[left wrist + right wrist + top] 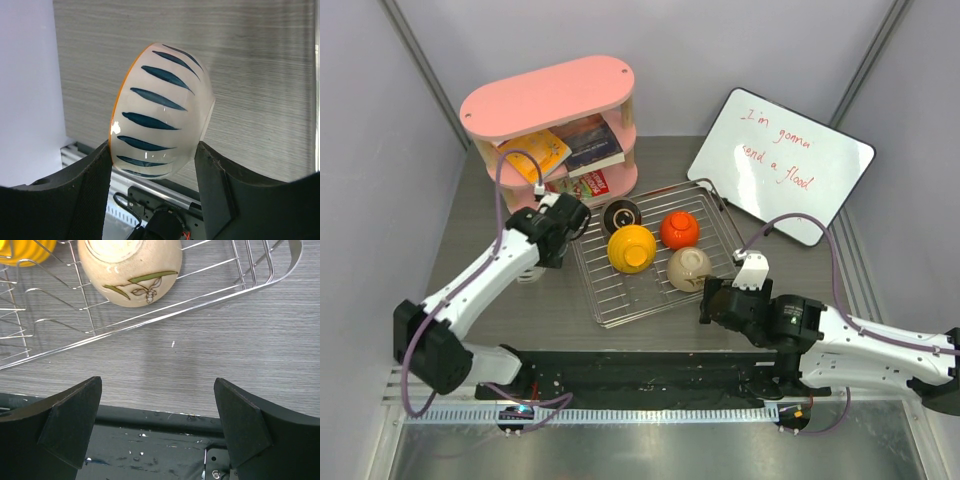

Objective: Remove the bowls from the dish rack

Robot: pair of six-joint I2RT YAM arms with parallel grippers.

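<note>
Setting: We look down on a grey wood-grain bench (650, 160), with two robot arms bolted along its 6 o'clock edge.

Dish rack: A shallow silver wire dish rack (630, 295) with parallel bars lies at the middle of the bench. Four bowls sit inside it.

Bowls in the rack: A dark round bowl (621, 215) sits toward the rack's 11 o'clock corner. A ribbed yellow bowl (632, 248) lies just at its 6 o'clock; we cannot tell whether the two touch. A ribbed orange-red bowl (679, 230) rests at 1 o'clock from the rack's middle. A cream bowl painted with a green leaf sprig (130, 265) lies at 4 o'clock, close to the rim.

Left tool: The left tool (152, 145) is clenched on a white bowl with dark blue leaf-shaped stripes (160, 110), one finger pressed to each side. We see this bowl tipped on its side, a thin orange edge along its rim. It is held in the air over bare bench, beyond the rack's 9 o'clock side.

Right tool: The right tool (157, 382) is released, its fingers wide apart with nothing between them. It hovers over bare bench just outside the rack's 5 o'clock rim, near the cream bowl.

Surroundings: A pink oval shelf (550, 110) holding books stands at the rack's 11 o'clock. A whiteboard with red handwriting (780, 165) lies at 2 o'clock.
</note>
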